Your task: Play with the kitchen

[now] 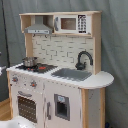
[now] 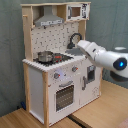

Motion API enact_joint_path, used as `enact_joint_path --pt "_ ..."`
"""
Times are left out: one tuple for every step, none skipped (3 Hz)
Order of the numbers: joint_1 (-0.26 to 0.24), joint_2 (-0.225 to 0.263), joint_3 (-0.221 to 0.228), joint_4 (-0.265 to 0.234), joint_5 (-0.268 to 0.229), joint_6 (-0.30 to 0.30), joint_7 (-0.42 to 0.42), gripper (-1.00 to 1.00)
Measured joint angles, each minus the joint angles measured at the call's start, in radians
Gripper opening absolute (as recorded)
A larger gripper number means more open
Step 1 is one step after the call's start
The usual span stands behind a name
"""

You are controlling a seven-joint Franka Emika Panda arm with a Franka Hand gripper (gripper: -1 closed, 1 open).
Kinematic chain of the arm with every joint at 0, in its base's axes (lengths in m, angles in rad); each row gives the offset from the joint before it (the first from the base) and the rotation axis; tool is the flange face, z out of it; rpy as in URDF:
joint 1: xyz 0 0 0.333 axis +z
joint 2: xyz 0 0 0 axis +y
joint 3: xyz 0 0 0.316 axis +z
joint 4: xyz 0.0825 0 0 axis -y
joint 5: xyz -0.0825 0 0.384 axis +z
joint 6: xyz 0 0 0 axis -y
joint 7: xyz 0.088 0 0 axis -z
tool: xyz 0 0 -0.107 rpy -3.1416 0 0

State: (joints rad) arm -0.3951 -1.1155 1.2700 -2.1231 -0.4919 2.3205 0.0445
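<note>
The kitchen (image 1: 75,105) is a white and light-wood toy with a tiled back, a grey hood (image 1: 39,27) and a microwave (image 1: 72,23). A small metal pot (image 1: 29,61) stands on the red-ringed hob (image 1: 42,67), left of the sink (image 1: 71,74) and the black faucet (image 1: 84,59). In the second exterior view the white arm (image 2: 105,56) reaches in from the second exterior view's right. Its gripper (image 2: 80,46) hovers in front of the kitchen, right of the pot (image 2: 45,56). The first exterior view shows no gripper.
A grey curtain (image 2: 10,30) hangs behind the kitchen. Wooden boards (image 2: 100,112) lie in front of it in the second exterior view. The oven door (image 2: 64,96) and knobs (image 2: 57,76) face forward. A white blurred shape (image 1: 15,122) sits at the first exterior view's lower left corner.
</note>
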Motion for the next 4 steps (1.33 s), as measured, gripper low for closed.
enact_joint_path --pt "0.021 0.042 -0.067 -0.008 0.004 -0.025 -0.082 1.00" --pt "0.015 0.095 -0.128 -0.015 0.008 -0.023 -0.170 1.00" --pt "0.000 0.164 -0.169 -0.012 0.008 -0.016 -0.254 1.00" --pt "-0.018 0.239 -0.196 0.003 0.008 -0.015 -0.340 1.00"
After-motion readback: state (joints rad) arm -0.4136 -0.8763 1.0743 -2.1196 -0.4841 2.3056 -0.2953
